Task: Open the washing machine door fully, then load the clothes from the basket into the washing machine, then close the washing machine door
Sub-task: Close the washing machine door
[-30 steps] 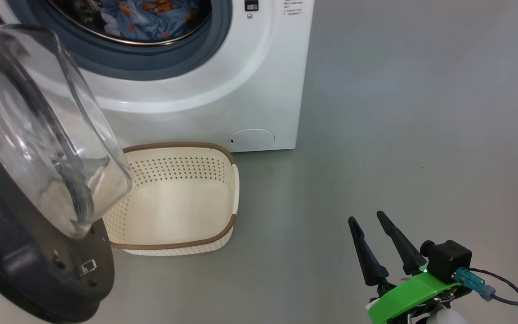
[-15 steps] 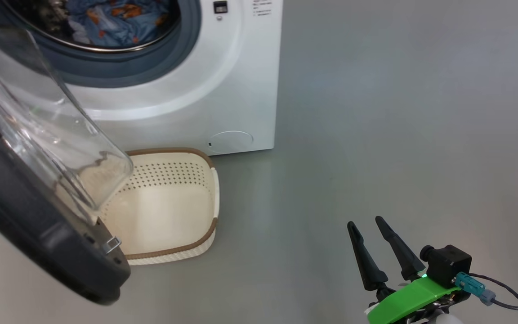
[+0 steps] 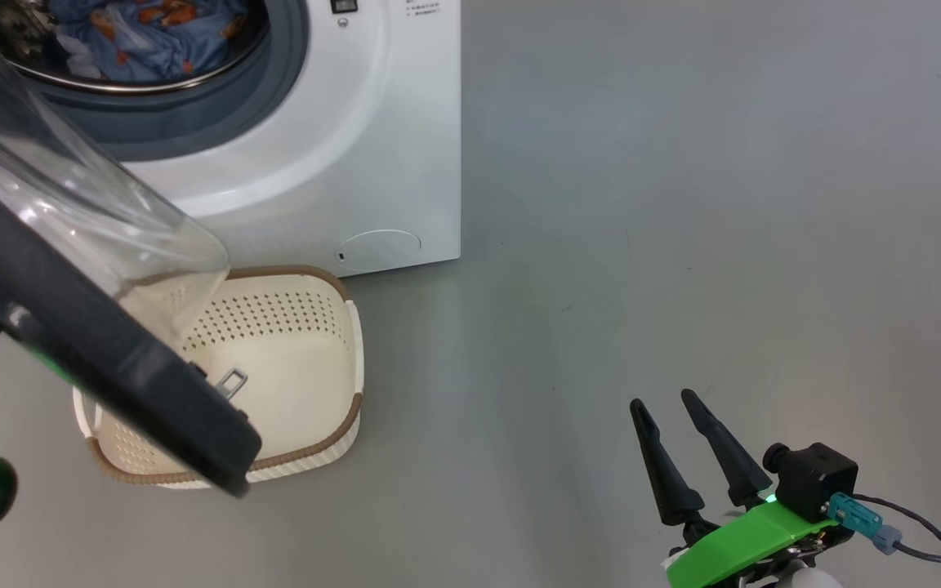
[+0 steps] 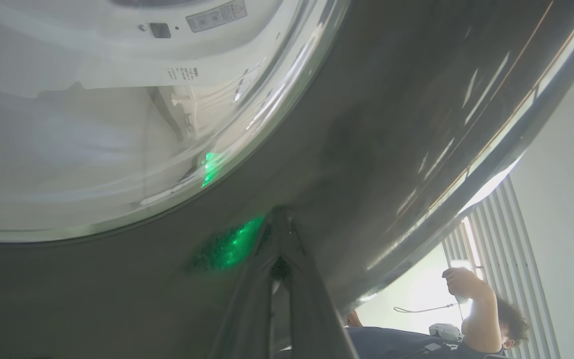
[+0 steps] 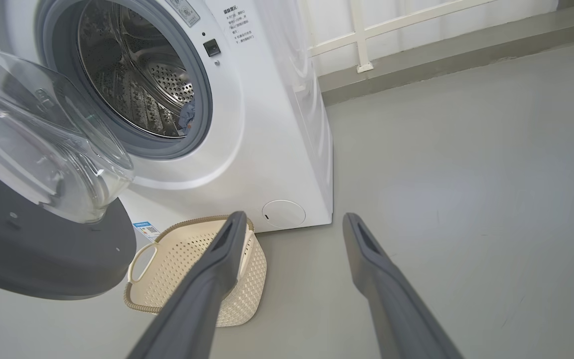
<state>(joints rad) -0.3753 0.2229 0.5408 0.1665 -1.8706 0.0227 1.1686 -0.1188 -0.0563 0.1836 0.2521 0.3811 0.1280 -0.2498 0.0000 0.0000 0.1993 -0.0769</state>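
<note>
Washing machine door is swung out on the left of the washing machine, at an angle to the front panel, with the glass bowl facing in toward the drum opening. The clothes (blue fabric with orange print, a bit of white) lie inside the drum, at the far left of the head view.

Left gripper: fingers pinched together, nothing between them, tips pressed against the glossy black outer face of the door rim. Its green light reflects off that rim.

Right gripper: jaws spread wide and holding nothing. It hovers over bare grey floor, near and to the right, well apart from machine and door.

The basket sits on the floor just in front of the machine's lower panel. From above, the door's lower edge and its latch hook overlap the basket's left half.

A person shows beyond the door's edge in the left wrist view, one arm raised.
</note>
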